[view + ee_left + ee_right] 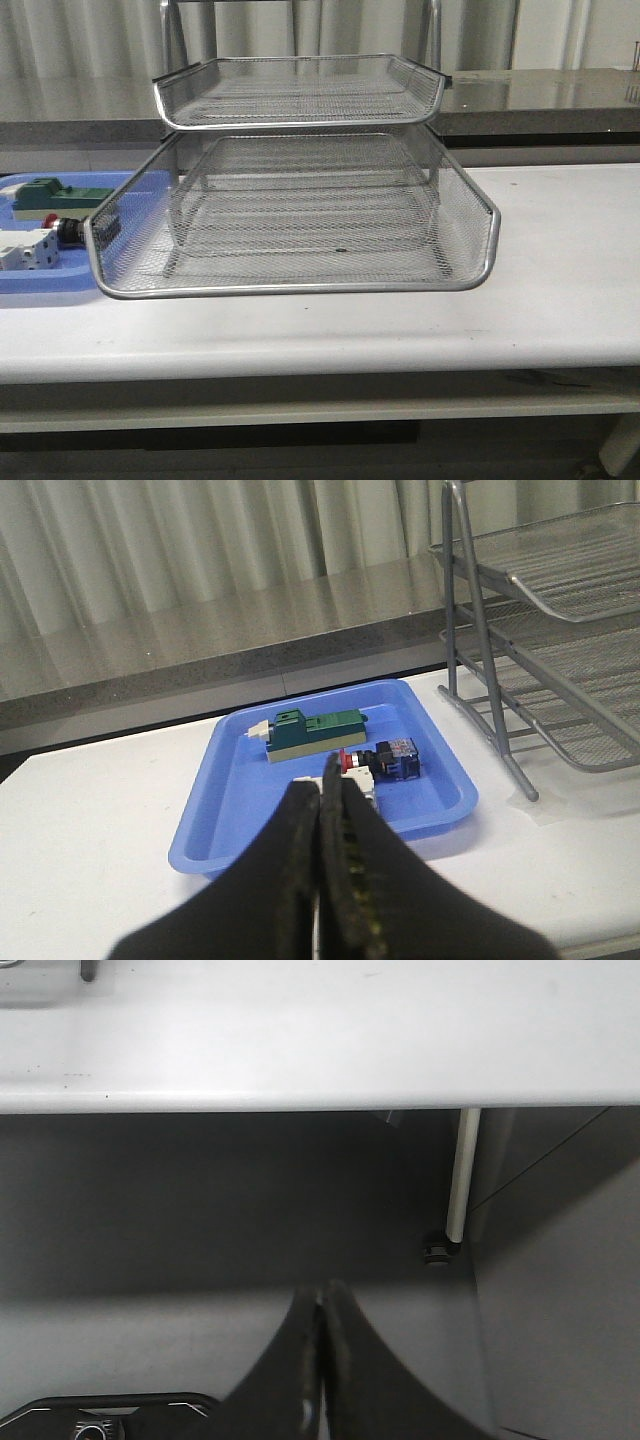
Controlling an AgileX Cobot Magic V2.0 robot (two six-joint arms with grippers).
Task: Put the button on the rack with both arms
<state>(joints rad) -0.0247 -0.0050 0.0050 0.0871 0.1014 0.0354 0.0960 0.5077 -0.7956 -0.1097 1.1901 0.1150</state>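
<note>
On the blue tray point(215, 810): button point(378, 761), red cap beside white terminal block point(362, 780), green block point(315, 731) just behind; rack point(300, 215) stands beside the tray on the white table point(560, 290). Left gripper point(322, 810): fingers pressed together, holding nothing; right gripper point(320, 1310): apparently likewise, off the table's edge.

Looks like a lab or test workspace: plain white surface point(560, 290) on a white leg point(460, 1175), grey curtain point(200, 540) drawn behind, long grey counter ledge point(540, 100) at the back. Wire-mesh rack point(300, 215) staged beside a blue tray point(225, 800) with small electrical parts, incl. a green block point(315, 732). Bare grey floor point(200, 1210) below
</note>
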